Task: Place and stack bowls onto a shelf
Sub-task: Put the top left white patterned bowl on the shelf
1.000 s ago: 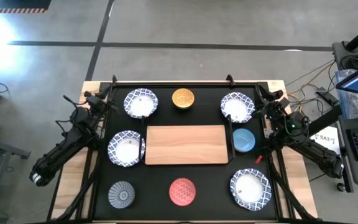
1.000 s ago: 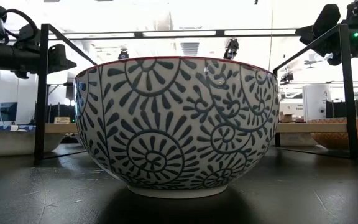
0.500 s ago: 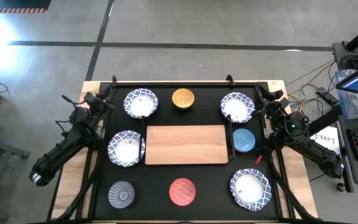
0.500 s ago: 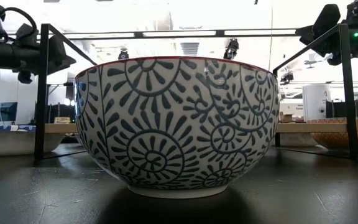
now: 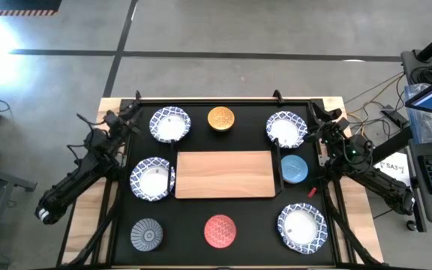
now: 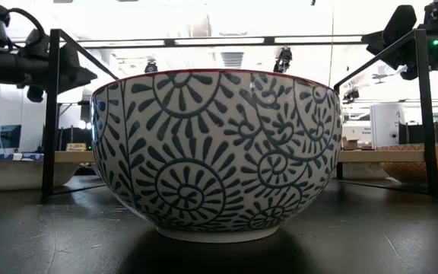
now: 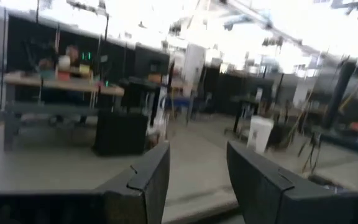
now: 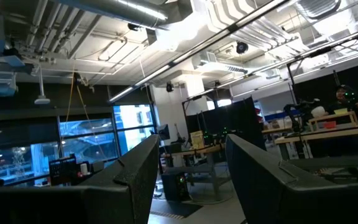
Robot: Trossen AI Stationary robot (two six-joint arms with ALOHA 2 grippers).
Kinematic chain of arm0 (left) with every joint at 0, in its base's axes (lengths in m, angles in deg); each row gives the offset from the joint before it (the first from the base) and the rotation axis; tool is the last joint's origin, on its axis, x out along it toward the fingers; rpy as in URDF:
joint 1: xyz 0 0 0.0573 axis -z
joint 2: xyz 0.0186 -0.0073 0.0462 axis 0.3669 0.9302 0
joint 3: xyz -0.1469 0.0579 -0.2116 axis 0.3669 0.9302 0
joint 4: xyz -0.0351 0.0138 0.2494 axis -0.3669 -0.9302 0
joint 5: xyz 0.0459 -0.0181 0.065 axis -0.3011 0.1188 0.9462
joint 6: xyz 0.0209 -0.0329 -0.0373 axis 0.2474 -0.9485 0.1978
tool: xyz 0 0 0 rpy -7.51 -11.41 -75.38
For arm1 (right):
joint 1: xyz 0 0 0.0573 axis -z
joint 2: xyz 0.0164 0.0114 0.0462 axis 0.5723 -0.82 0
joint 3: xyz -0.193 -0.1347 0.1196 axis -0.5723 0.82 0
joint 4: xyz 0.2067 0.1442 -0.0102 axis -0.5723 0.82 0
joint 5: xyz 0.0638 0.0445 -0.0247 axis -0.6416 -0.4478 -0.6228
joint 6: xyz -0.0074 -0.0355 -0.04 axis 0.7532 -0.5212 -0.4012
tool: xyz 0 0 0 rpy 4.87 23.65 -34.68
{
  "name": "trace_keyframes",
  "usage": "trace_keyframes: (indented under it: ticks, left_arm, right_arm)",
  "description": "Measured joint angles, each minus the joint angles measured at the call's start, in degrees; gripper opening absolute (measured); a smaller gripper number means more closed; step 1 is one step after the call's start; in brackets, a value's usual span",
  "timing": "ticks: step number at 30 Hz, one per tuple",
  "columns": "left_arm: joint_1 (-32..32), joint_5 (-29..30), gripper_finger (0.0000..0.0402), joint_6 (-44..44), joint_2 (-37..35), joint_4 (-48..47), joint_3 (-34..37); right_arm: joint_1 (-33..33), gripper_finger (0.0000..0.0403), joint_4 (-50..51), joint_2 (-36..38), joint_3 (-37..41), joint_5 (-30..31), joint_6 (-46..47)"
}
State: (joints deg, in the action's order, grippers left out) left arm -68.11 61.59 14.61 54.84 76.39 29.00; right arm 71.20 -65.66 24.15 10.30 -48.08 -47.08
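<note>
Lying at centre: the shelf point(image 5: 225, 175), a flat light-wood board on the black bench point(image 5: 253, 225), nothing on it.
Far row: a blue-and-white bowl point(image 5: 170, 124) at the left, the orange bowl point(image 5: 221, 118) in the middle, a second blue-and-white bowl point(image 5: 286, 129) at the right.
Shelf's left end: a third blue-and-white bowl point(image 5: 153, 178), just beside the board's edge.
Shelf's right end: the light blue bowl point(image 5: 294, 169), just beside the board.
Near row: the grey bowl point(image 5: 147, 235) at the left, the red bowl point(image 5: 220, 230) in the middle, a fourth blue-and-white bowl point(image 5: 302, 227) at the right.
Low view: the red bowl fills the middle, its white outside covered in dark flower patterns, with a red rim.
Left claw point(image 5: 130, 114): raised at the bench's far left corner, near the far-left bowl, fingers point(image 7: 143, 180) parted, grasping nothing.
Right claw point(image 5: 315, 114): raised at the far right corner, beside the far-right bowl, fingers point(image 8: 135, 171) spread, released, grasping nothing.
</note>
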Motion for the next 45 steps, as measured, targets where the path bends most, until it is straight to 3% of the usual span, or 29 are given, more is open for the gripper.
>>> trace_keyframes:
  ticks: [8, 21, 30, 45]
  left_arm:
    - [0.0, 0.1, 0.0142, -0.1, 9.0, -14.1, -8.9]
    - [0.0, -2.2, 0.0142, -4.4, 29.4, -29.8, -21.6]
    - [0.0, -4.3, 0.0142, -4.3, 41.2, -35.9, -27.4]
    - [-0.4, 7.5, 0.0158, -10.8, 55.4, -40.3, -33.2]
  right_arm:
    - [0.0, 0.0176, 0.0, 0.0, 0.0, 0.0, 0.0]
    - [0.0, 0.0176, 0.0, 0.0, 0.0, 0.0, 0.0]
    - [0.0, 0.0176, 0.0, 0.0, 0.0, 0.0, 0.0]
    - [0.0, 0.0176, 0.0, 0.0, 0.0, 0.0, 0.0]
